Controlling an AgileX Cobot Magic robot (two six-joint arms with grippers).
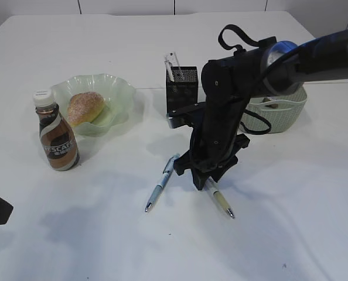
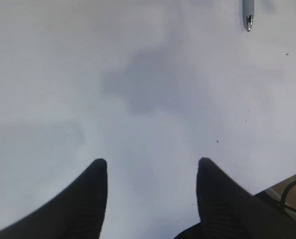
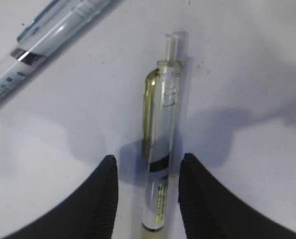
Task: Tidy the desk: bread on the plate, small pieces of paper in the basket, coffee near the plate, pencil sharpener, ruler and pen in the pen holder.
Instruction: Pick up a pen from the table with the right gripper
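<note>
On the desk (image 1: 291, 193) lies a yellow-green pen (image 3: 160, 149), and my right gripper (image 3: 148, 162) is open astride its barrel, a finger on each side with small gaps. Seen from outside, that gripper (image 1: 206, 180) points straight down over the pen (image 1: 222, 204). A blue pen (image 1: 162, 182) lies just to its left. The bread (image 1: 85, 108) sits in the plate (image 1: 116, 83), and the coffee (image 1: 57, 138) stands beside it. The ruler (image 1: 173, 65) stands in the pen holder (image 1: 183, 88). My left gripper (image 2: 151, 164) is open over bare desk. The pencil sharpener and paper pieces are out of view.
The basket (image 1: 282, 111) stands behind the right arm, partly hidden by it. The blue pen (image 3: 48, 27) lies aslant a little way from the right fingers. A pen tip (image 2: 248, 17) shows at the top of the left wrist view. The desk edge shows at that view's lower right.
</note>
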